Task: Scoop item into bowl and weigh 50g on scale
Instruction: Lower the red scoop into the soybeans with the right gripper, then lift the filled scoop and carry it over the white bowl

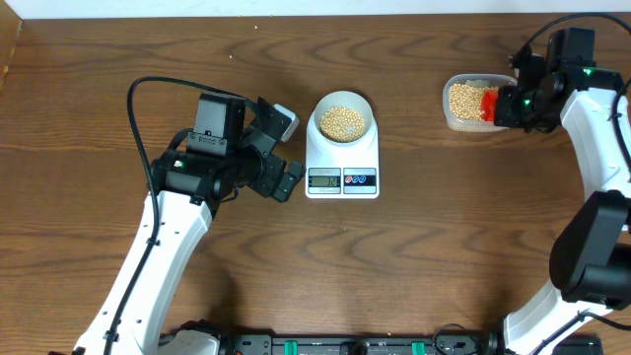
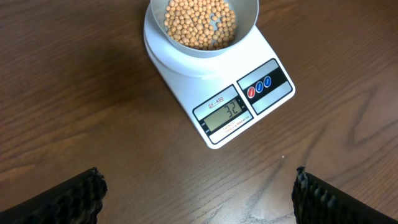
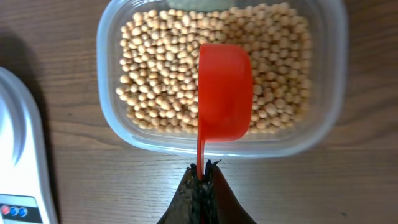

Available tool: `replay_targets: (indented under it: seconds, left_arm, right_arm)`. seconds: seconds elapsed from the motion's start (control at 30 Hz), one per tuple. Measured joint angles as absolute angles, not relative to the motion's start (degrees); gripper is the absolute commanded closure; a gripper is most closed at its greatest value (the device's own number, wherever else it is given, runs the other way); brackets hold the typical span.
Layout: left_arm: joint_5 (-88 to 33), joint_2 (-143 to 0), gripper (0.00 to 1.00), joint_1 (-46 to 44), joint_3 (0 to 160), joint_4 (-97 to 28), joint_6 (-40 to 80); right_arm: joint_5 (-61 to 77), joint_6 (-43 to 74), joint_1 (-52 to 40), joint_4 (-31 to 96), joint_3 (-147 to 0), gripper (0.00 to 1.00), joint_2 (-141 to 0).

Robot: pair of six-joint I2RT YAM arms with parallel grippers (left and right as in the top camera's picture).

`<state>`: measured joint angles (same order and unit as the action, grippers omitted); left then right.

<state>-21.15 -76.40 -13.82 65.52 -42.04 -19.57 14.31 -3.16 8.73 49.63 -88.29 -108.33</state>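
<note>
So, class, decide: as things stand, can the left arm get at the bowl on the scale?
Probably yes. The left gripper is open beside the scale, facing the bowl, with only bare table between them and nothing blocking the way.

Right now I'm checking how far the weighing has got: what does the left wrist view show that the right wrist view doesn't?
Only the left wrist view: the display reading 32, the bowl of beans sitting on the scale, and the open left gripper. Only the right wrist view: the clear tub of beans and the red scoop over it, its handle pinched in the shut right gripper. Both: the scale with its round buttons, and the wooden table.
</note>
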Motion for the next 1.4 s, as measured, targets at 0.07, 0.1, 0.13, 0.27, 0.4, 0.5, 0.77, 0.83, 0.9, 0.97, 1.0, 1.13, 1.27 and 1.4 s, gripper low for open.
replay_targets:
  seconds: [0.07, 0.1, 0.13, 0.27, 0.4, 0.5, 0.77, 0.83, 0.9, 0.97, 1.0, 1.13, 1.27, 1.4]
  left_arm:
    - [-21.15, -76.40, 0.02, -13.82, 65.49, -42.02, -19.57]
    - [-21.15, -76.40, 0.02, -13.82, 65.52, -42.02, -19.57]
    - [-21.15, -76.40, 0.02, -13.82, 65.52, -42.04, -19.57]
    - [-21.15, -76.40, 0.02, -13.82, 65.49, -42.04, -19.57]
    - [-21.15, -76.40, 0.02, -13.82, 65.52, -42.02, -19.57]
    - [-21.15, -76.40, 0.02, -13.82, 65.52, -42.04, -19.57]
    - [-21.15, -76.40, 0.02, -13.82, 65.52, -42.04, -19.57]
    - [-21.15, -76.40, 0.02, -13.82, 65.52, -42.04, -19.57]
    - [-21.15, -76.40, 0.02, -13.82, 65.52, -42.04, -19.57]
    - [-21.15, -76.40, 0.02, -13.82, 65.52, -42.04, -19.57]
    - [-21.15, -76.40, 0.02, -13.82, 65.52, -42.04, -19.57]
    - [-21.15, -76.40, 0.02, -13.82, 65.52, -42.04, -19.57]
    - [-21.15, -76.40, 0.02, -13.82, 65.52, -42.04, -19.57]
    - [-21.15, -76.40, 0.02, -13.82, 65.49, -42.02, -19.57]
  right_arm:
    - [16.01, -3.14, 8.78, 49.21, -88.36, 0.99, -109.06]
    - [17.06, -3.14, 8.78, 48.86, -88.36, 0.99, -109.47]
    - [18.00, -3.14, 8.80, 48.64, -88.36, 0.99, -109.89]
    - [22.41, -3.14, 9.87, 48.18, -88.38, 0.99, -111.04]
    - [27.00, -3.14, 12.75, 48.16, -88.38, 0.99, -111.94]
    - [29.56, -3.14, 14.63, 48.21, -88.38, 0.99, -112.27]
    - [38.50, -3.16, 20.69, 48.38, -88.38, 0.99, -112.77]
    - [40.73, -3.18, 22.28, 48.38, -88.38, 0.99, -112.81]
    - [42.87, -3.18, 23.64, 48.38, -88.38, 0.99, -112.84]
    - [45.08, -3.20, 24.84, 48.38, -88.38, 0.99, -112.86]
    - [46.19, -3.27, 25.34, 48.38, -88.38, 0.99, -112.86]
    - [51.11, -3.64, 26.81, 48.38, -88.38, 0.99, -112.88]
    - [55.46, -4.16, 27.70, 48.38, -88.38, 0.99, -112.88]
    - [59.59, -4.62, 27.94, 48.38, -88.38, 0.99, -112.88]
